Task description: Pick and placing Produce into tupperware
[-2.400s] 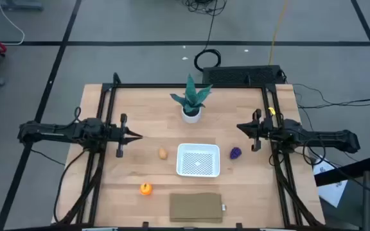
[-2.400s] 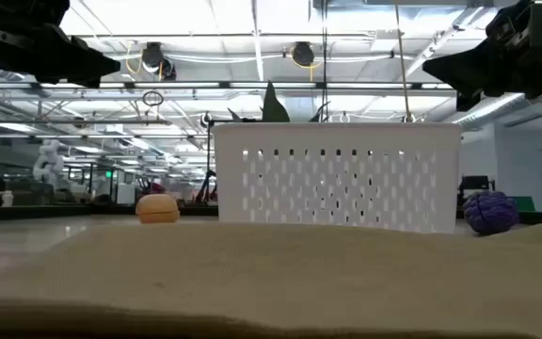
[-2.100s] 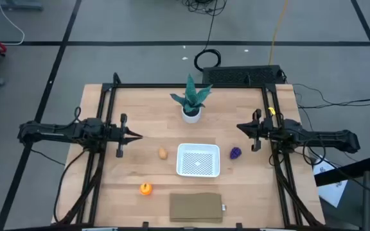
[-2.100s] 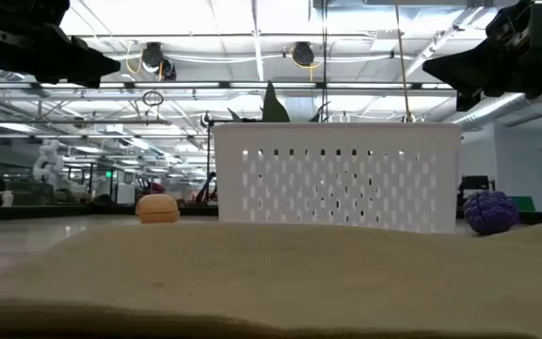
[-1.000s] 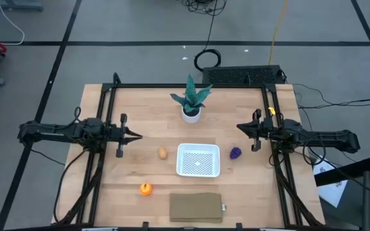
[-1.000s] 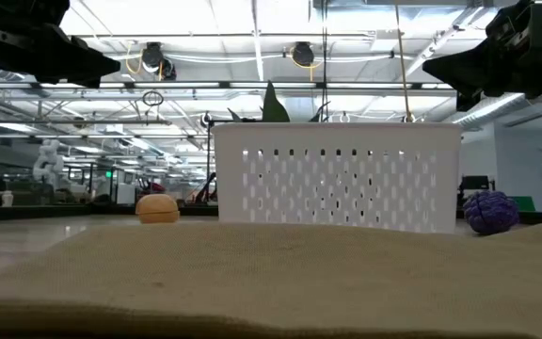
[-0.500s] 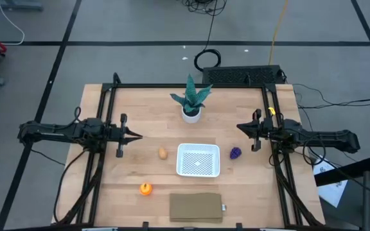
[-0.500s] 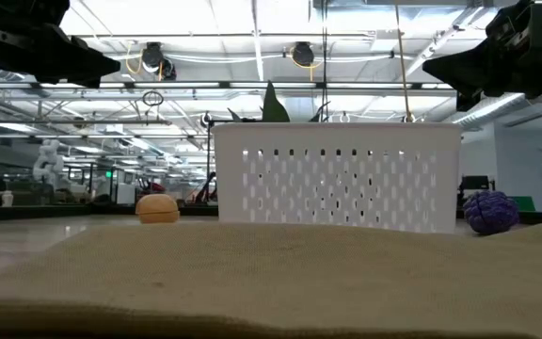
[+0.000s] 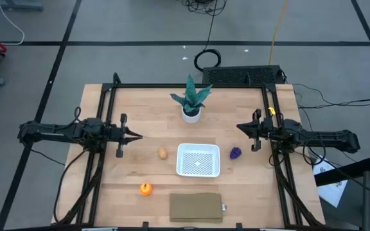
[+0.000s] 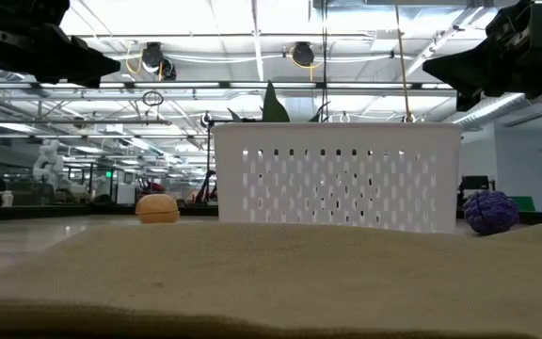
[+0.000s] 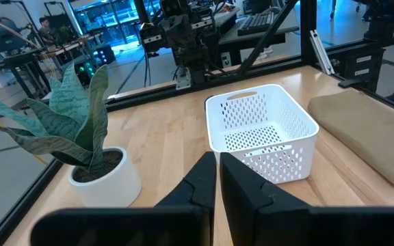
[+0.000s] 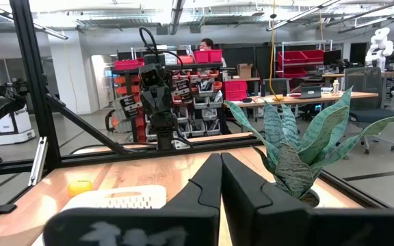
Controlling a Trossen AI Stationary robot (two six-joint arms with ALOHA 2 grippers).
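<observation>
- Nothing has moved since the earlier frames: both arms and every item sit exactly as before.
- The wooden table [image 9: 133, 109] carries everything, with a dark frame along its edges.
- The left gripper [image 9: 137, 136] hangs over the table's left side, its fingers pressed together with nothing between them.
- The right gripper [image 9: 240, 128] hangs over the right side, fingers likewise closed and empty.
- The olive-brown pad [image 9: 196, 206] lies flat at the near edge.
- The white tupperware [image 9: 198, 160] sits just behind the pad, mid-table, with nothing inside.
- The potted plant [image 9: 191, 101] stands behind the tupperware.
- The purple produce [image 9: 236, 153] lies just right of the tupperware.
- The orange produce [image 9: 146, 188] lies near the pad's left end, well apart from the tupperware.
- The tan produce [image 9: 162, 153] lies near the tupperware's left side.
</observation>
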